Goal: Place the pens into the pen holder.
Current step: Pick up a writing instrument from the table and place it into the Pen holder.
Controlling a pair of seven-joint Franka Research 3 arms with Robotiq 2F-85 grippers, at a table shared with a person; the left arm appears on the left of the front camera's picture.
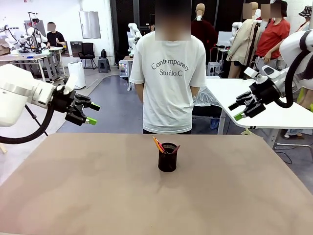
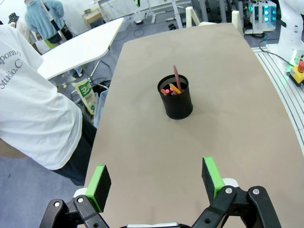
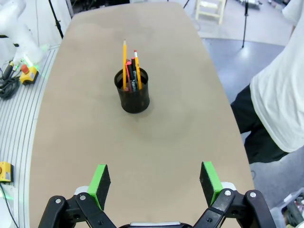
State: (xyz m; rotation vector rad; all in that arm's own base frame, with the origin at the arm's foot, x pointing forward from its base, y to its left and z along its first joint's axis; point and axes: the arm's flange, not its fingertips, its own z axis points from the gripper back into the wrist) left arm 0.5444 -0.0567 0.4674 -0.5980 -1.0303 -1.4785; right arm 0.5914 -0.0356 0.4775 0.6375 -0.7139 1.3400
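pens (image 3: 130, 71) in pen holder (image 1: 167, 157) | person (image 1: 168, 73) behind (standing) | table (image 1: 73, 196)

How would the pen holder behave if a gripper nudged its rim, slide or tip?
The pen holder is probably light, since it looks like thin black mesh. The pens stand well above its rim, so a high push may tip it. A low push would likely slide it on the smooth table.

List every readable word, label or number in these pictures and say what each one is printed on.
"Contemporary Studio.C": across the chest of the person's white T-shirt, front view.
"porary" above "Studio.C": the same print cut off at the picture's edge on that shirt, left wrist view.
Green and white bag on the floor beside the table: its print is too small to read.
Pen holder and pens: no lettering can be made out.
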